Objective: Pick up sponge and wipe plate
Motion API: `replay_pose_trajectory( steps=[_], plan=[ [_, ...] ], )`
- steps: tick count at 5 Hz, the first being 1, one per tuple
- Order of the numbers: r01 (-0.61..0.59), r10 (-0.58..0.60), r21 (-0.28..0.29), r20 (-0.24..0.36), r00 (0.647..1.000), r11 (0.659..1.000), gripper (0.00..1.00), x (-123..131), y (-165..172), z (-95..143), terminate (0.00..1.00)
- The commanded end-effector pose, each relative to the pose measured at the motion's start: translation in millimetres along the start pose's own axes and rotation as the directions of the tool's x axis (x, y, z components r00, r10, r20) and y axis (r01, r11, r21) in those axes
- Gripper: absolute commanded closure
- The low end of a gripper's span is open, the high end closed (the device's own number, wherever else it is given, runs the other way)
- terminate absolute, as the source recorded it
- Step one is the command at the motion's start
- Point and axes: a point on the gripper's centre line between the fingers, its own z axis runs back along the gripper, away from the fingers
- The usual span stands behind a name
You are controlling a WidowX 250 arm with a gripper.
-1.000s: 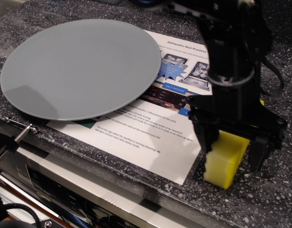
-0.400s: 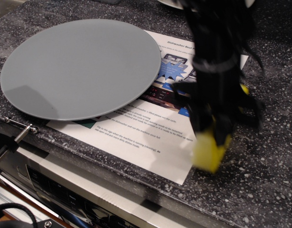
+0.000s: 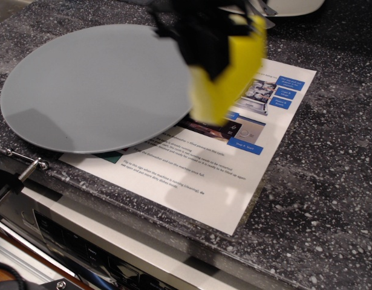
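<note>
One yellow sponge (image 3: 225,75) hangs in the air, clamped in the black gripper (image 3: 219,45) and blurred, right at the plate's (image 3: 95,87) right edge and above the printed sheet (image 3: 234,175). Fingers are clenched on the sponge's upper part, its lower end drooping free over the sheet. Plate lies flat on the speckled counter (image 3: 331,181), overlapping the sheet's left side; a white dish (image 3: 294,6) peeks in beyond the plate, top right.
</note>
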Motion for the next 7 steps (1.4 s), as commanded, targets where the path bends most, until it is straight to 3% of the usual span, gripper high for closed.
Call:
replay_pose_trajectory(
  steps=[1, 3, 4, 5, 6, 7],
  plan=[
    [0.027, -0.028, 0.081, 0.014, 1.000, 0.996, 1.00, -15.8, 68.0, 3.7, 0.00],
    [0.065, -0.077, 0.191, 0.055, 0.995, 0.979, 1.00, -27.3, 113.0, -19.9, 0.00],
    [0.035, -0.052, 0.209, 0.079, 0.995, 0.977, 1.00, -15.4, 127.7, -12.8, 0.00],
    [-0.010, -0.003, 0.215, 0.058, 0.998, 0.976, 1.00, -7.2, 144.8, 0.1, 0.00],
    [-0.021, 0.023, 0.226, -0.005, 1.000, 0.974, 1.00, -4.7, 159.3, 6.8, 0.00],
    [0.012, -0.001, 0.273, -0.040, 0.999, 0.962, 1.00, -14.0, 176.5, -2.6, 0.00]
  ],
)
